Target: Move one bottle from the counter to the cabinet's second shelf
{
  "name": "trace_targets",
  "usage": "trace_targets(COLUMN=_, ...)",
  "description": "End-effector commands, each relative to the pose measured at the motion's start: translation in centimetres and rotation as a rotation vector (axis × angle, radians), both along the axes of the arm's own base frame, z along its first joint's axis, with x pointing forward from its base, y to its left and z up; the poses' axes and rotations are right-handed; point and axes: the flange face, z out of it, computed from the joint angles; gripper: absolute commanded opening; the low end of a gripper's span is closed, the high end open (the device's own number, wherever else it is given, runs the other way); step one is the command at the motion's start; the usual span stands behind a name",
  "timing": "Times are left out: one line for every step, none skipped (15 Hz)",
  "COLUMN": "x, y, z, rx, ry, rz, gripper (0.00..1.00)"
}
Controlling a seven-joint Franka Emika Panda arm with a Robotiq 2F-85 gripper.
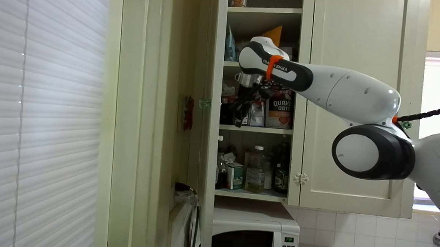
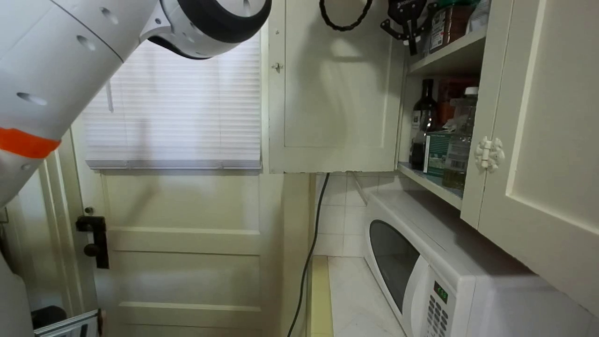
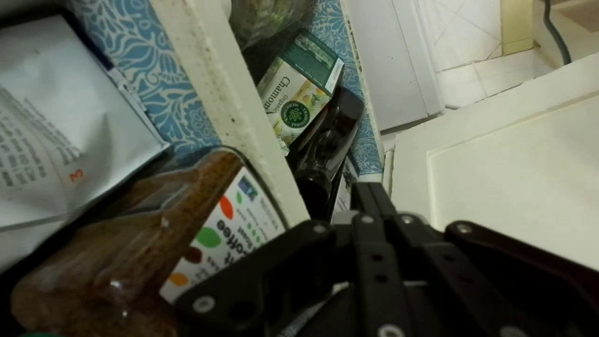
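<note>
While one pincer (image 3: pixel 369 188) hangs closed, one cabinet (image 1: pixel 296 151), one chamomile box (image 3: pixel 302 91) inside, one microwave (image 2: pixel 444 243)

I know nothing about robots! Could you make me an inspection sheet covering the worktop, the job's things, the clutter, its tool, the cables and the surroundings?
Surface: pale counter, partly visible, microwave on it.
Job's things: cabinet open and stocked; which bottle is meant cannot be told.
Clutter: clear bottle, dark bottle and chamomile box on the lowest shelf; oats box and coffee container above.
Tool: shut, nothing seen in its grip.
Cables: braided black cable at the arm; dark cord hanging near the counter.
Surroundings: panelled door with lowered blind; tiled wall.
</note>
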Motion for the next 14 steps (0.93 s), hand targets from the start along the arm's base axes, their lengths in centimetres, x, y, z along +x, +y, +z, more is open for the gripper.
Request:
trace_targets(x=-1.2, y=0.0, z=0.4, rx=0.027, ry=0.049, rz=0.009, gripper=0.0)
trace_targets(x=-1.5, y=0.1, z=0.5, rx=0.037, ry=0.063, rz=0.01, gripper=0.0)
trace_targets(x=-2.2, y=0.2, z=0.8, rx=0.045, ry=0.085, rz=0.006, gripper=0.0)
trace_targets(x=-2.9, y=0.3, z=1.0, rx=0.049, ry=0.113, rz=-0.003, gripper=0.0)
trace_targets(x=-3.8, y=0.4, z=1.3, rx=0.068, ry=0.142, rz=0.0, gripper=0.0)
trace_targets(x=-4.8, y=0.4, z=1.9, rx=0.079, ry=0.17, rz=-0.008, gripper=0.0)
trace_targets(x=-5.9, y=0.3, z=2.4, rx=0.088, ry=0.196, rz=-0.017, gripper=0.0)
trace_targets(x=-7.0, y=0.3, z=2.9, rx=0.102, ry=0.226, rz=-0.023, gripper=0.0)
trace_targets(x=-8.2, y=0.3, z=3.6, rx=0.115, ry=0.249, rz=-0.036, gripper=0.0)
trace_targets(x=-9.4, y=0.3, z=4.3, rx=0.134, ry=0.269, rz=-0.039, gripper=0.26)
trace_targets(x=-10.8, y=0.1, z=5.2, rx=0.141, ry=0.283, rz=-0.057, gripper=0.28)
trace_targets(x=-12.0, y=-0.1, z=6.0, rx=0.149, ry=0.297, rz=-0.078, gripper=0.33)
trace_targets(x=-13.3, y=-0.4, z=6.7, rx=0.156, ry=0.315, rz=-0.104, gripper=0.4)
trace_targets(x=-14.8, y=-0.8, z=7.4, rx=0.153, ry=0.335, rz=-0.145, gripper=0.49)
